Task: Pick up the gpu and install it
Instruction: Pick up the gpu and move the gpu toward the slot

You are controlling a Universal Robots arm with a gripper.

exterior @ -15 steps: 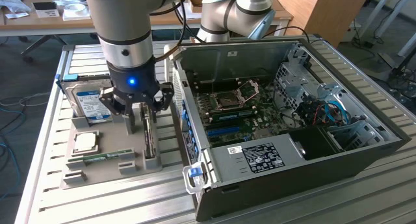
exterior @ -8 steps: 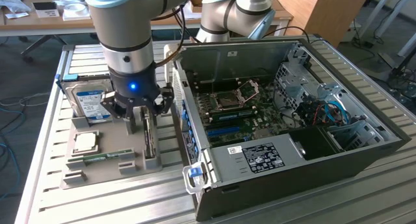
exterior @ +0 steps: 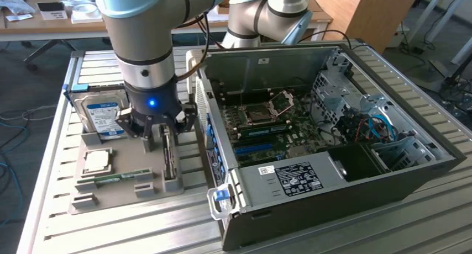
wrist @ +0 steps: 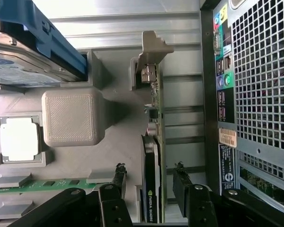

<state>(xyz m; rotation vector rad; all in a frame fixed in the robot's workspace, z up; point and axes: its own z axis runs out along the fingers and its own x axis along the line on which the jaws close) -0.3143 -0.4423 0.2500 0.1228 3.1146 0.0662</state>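
From where I stand, the black pincer (wrist: 149, 168) hangs spread open, one finger on each side of the thin dark gpu card with the silver bracket (wrist: 151, 194), not gripping it. The card stands on edge in a grey moulded tray (exterior: 129, 154), beside the open computer case (exterior: 295, 182).

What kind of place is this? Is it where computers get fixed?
Most likely a robotics lab or workshop. A robot arm reaches over a slatted metal table, an open computer case lies beside a grey tray holding a hard drive and the gpu, and a cluttered desk stands behind.
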